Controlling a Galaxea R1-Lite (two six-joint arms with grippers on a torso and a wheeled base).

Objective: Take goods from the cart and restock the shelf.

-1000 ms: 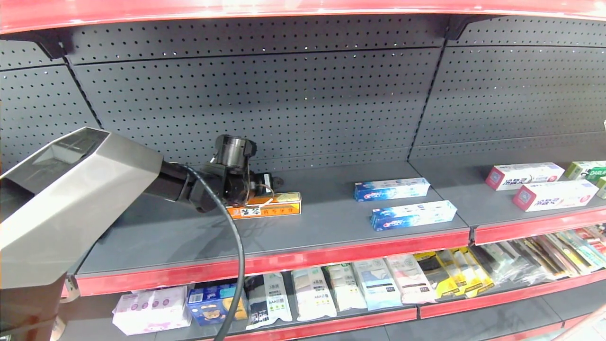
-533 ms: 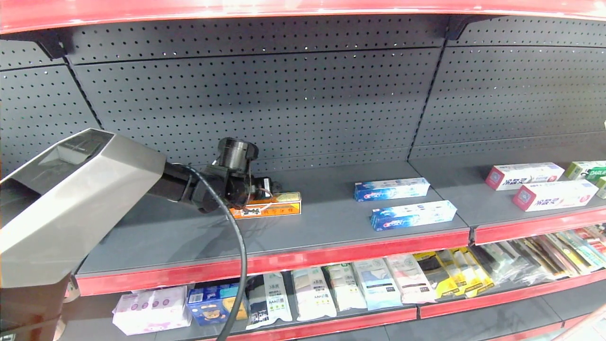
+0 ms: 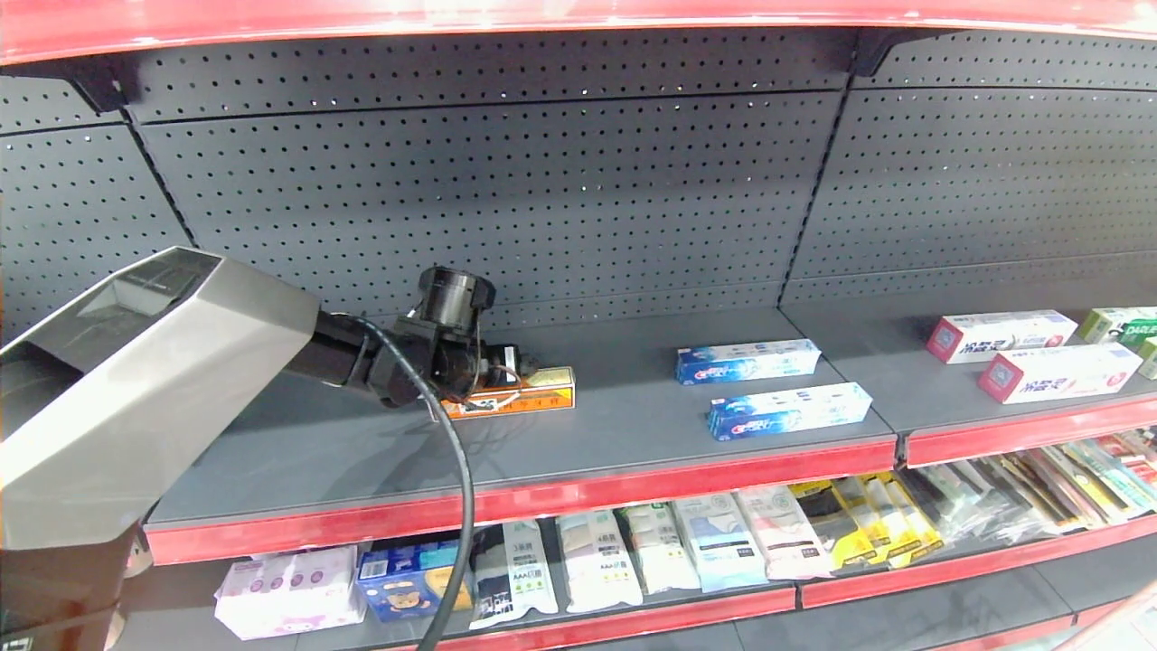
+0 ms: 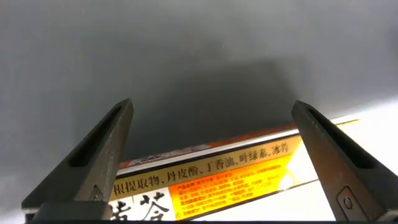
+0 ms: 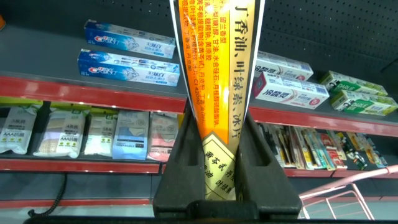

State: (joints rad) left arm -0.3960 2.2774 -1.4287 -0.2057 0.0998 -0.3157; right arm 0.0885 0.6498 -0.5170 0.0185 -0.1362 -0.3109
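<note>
Orange box (image 3: 538,391) lies on grey shelf (image 3: 633,420) (red-edged), left gripper (image 4: 212,107) spread over it; right gripper (image 5: 219,124) clamps second box (image 5: 214,50).

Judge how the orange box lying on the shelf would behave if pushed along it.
The orange box lies flat on the shelf, so it would probably slide, not roll or tip. Its straight edges suggest stiff card, likely light. Its glossy print may be slippery.

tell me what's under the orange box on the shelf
The orange box lies flat on the grey shelf board; nothing else shows beneath it. The left gripper covers one end in the head view, so contact there is hidden.
</note>
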